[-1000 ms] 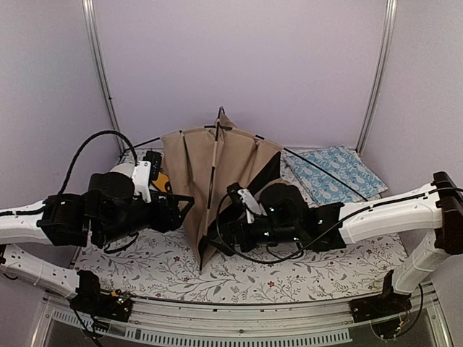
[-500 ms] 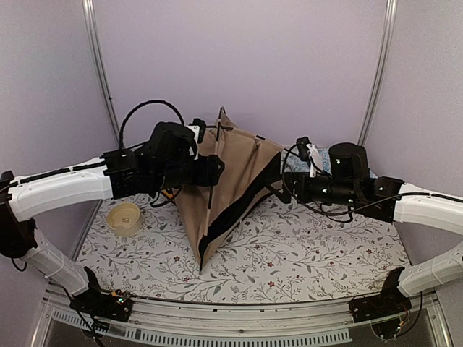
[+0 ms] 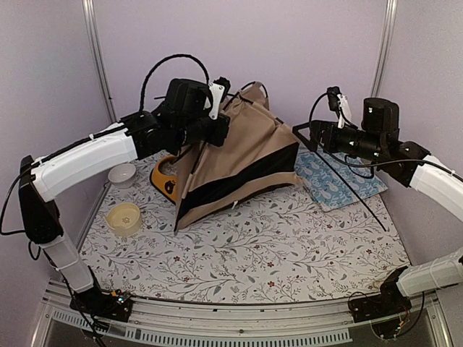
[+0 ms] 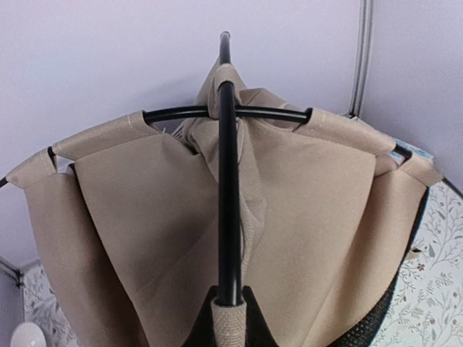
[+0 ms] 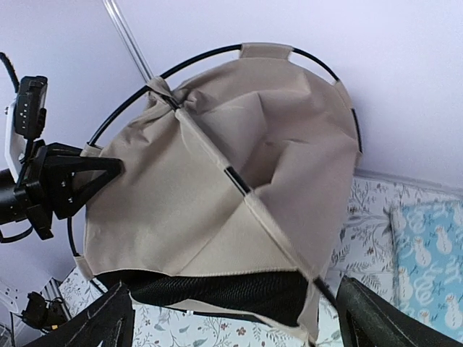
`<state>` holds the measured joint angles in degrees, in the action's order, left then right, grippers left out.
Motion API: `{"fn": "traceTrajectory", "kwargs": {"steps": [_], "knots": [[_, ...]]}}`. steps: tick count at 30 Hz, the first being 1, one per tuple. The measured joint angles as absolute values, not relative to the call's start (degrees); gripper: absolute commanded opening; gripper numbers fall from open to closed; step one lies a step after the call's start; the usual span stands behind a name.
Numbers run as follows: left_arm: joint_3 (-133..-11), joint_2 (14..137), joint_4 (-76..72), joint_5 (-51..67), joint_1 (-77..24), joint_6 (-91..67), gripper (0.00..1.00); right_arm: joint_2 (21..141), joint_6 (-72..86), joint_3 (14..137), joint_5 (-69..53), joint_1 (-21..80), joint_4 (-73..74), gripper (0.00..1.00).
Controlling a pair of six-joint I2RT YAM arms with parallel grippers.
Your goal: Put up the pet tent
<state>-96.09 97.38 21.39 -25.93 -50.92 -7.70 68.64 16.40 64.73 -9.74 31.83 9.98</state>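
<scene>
Both arms have lifted, and the pet tent now stands fuller, toward twelve o'clock on the desk.
Left pincer clamps a pole; right pincer gapes at three o'clock, clear of it. Probably light, floppy canvas on springy poles: grip poles. One tent, two crossing poles.

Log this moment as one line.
left pincer: shut on pole of pet tent | right pincer: open, holding nothing | tent poles crossed, canvas slack
</scene>
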Motion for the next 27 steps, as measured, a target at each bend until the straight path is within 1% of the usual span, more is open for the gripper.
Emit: {"fn": "traceTrajectory", "kwargs": {"steps": [3, 7, 14, 21, 23, 27], "knots": [[-100.6, 97.2, 21.8, -22.9, -49.9, -0.2, 0.00, 68.2, 13.9, 69.2, -10.2, 31.8, 10.4, 0.99], [-105.9, 97.1, 22.3, -16.6, -44.8, 8.6, 0.00, 67.7, 11.0, 73.9, -11.2, 31.8, 11.7, 0.99], [-107.0, 96.9, 22.7, -5.9, -33.8, 21.4, 0.00, 67.8, 7.0, 80.3, -15.2, 31.8, 16.0, 0.99], [-106.7, 96.5, 23.8, 9.4, -24.8, 28.5, 0.00, 67.5, 4.6, 79.0, -23.0, 31.8, 23.1, 0.99], [-107.3, 96.5, 24.7, 13.1, -22.8, 29.7, 0.00, 67.5, 3.7, 77.0, -25.8, 31.9, 25.1, 1.00], [-109.7, 96.6, 26.4, 18.1, -20.2, 31.3, 0.00, 67.5, 3.0, 70.7, -28.2, 33.5, 29.0, 0.96]]}}
